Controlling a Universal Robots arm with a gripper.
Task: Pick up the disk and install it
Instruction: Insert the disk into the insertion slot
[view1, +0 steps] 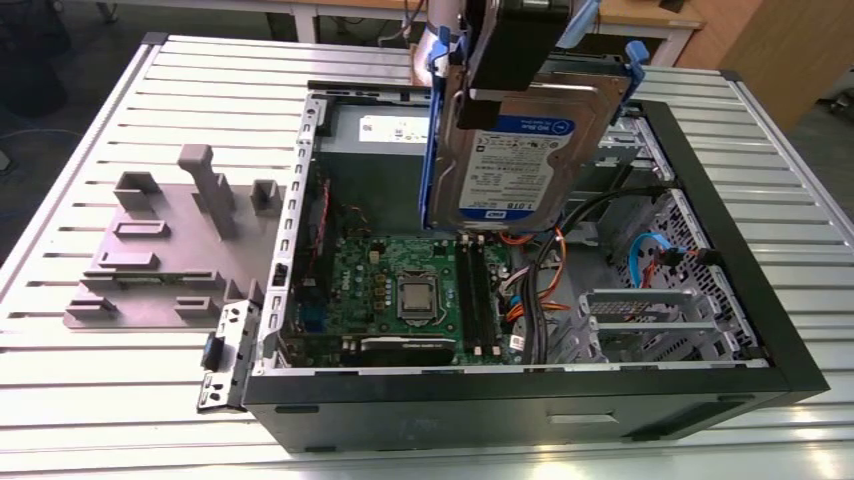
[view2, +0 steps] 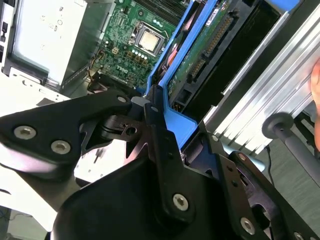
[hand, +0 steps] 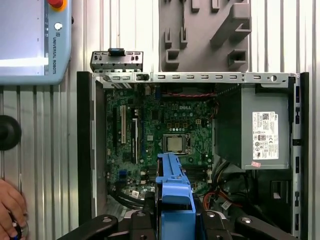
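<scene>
The disk (view1: 514, 165), a silver hard drive with a white-and-blue label in a blue carrier frame, hangs upright above the open computer case (view1: 747, 330). My gripper (view1: 505, 92) is shut on its upper end. In the second wrist view the black fingers (view2: 152, 107) clamp the blue frame (view2: 172, 122), and the computer's green motherboard shows beyond them. In the first wrist view the blue carrier (hand: 174, 192) hangs over the motherboard (hand: 165, 127), near the processor socket.
A grey power supply box (hand: 262, 132) fills one corner of the case, and a metal drive cage (view1: 641, 320) sits at the exterior view's right. A grey fixture plate (view1: 154, 255) lies beside the case. A hand (hand: 10, 210) and a teach pendant (hand: 30, 40) rest on the table.
</scene>
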